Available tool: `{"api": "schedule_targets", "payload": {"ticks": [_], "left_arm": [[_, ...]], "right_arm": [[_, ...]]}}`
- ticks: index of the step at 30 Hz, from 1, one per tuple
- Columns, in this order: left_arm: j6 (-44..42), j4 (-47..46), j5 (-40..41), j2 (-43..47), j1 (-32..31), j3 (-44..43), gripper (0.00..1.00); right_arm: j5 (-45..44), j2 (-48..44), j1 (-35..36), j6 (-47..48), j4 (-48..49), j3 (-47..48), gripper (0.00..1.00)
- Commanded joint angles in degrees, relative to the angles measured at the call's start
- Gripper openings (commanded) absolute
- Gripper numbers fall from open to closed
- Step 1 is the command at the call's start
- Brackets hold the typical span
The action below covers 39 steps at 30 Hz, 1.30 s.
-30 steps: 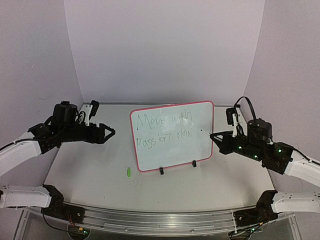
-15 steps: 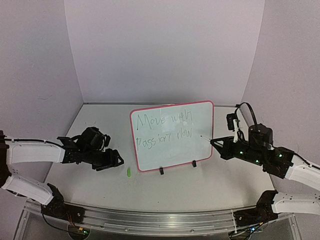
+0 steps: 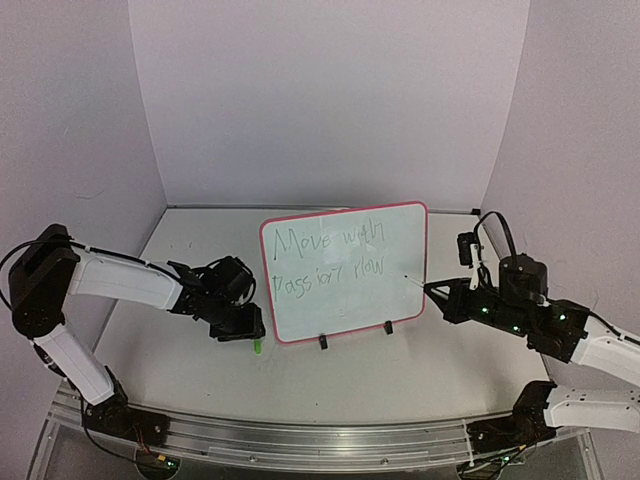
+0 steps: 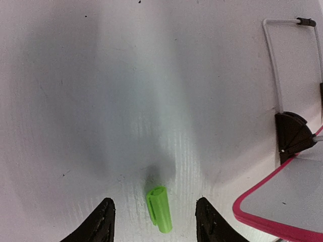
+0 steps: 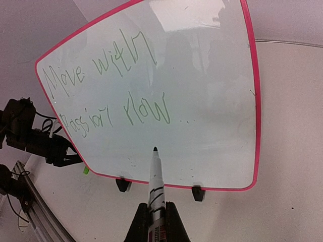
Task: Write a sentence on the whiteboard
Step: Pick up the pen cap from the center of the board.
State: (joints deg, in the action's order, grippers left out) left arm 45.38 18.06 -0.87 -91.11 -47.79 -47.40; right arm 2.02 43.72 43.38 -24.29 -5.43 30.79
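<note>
Whiteboard (image 3: 350, 305) edge beside left gripper (image 4: 154, 202), open astride cap (image 4: 159, 210); right gripper (image 5: 156, 224) clamps marker (image 5: 154, 171)

Green cap (image 4: 159, 209) lies flat on white table (image 4: 75, 101), open end up-frame. Marker (image 5: 155, 181): white barrel w/ dark tip, tip up-frame. Plain walls (image 3: 330, 100) at back.

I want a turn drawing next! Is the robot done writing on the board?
Nearly, it seems. Done: the sentence, two green lines, is on the whiteboard. In hand: the right gripper grips the marker, tip pointed at the board below the second line; the left gripper has its open fingers either side of the green cap on the table. Left: probably picking up the cap and capping the marker.
</note>
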Motion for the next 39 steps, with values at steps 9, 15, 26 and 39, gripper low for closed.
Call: {"api": "schedule_targets", "payload": {"ticks": [9, 15, 26, 39], "left_arm": [[1.06, 7.33, 5.78, -5.97, -2.46, -6.12, 0.44], [1.31, 10.42, 5.9, -7.74, -2.48, -6.94, 0.39], [5.1, 14.21, 8.16, -1.01, -2.48, -0.77, 0.32], [-4.62, 5.91, 2.19, 5.64, -2.56, 4.9, 0.38]], "right_arm": [[-1.8, -0.96, -0.26, -0.78, 1.16, -1.02, 0.0], [-2.01, -1.84, -0.3, -1.03, 1.21, -1.82, 0.0], [-3.56, -2.93, -0.26, -1.73, 1.39, -3.21, 0.0], [-2.82, -0.96, -0.27, -1.5, 1.76, -2.3, 0.0]]}}
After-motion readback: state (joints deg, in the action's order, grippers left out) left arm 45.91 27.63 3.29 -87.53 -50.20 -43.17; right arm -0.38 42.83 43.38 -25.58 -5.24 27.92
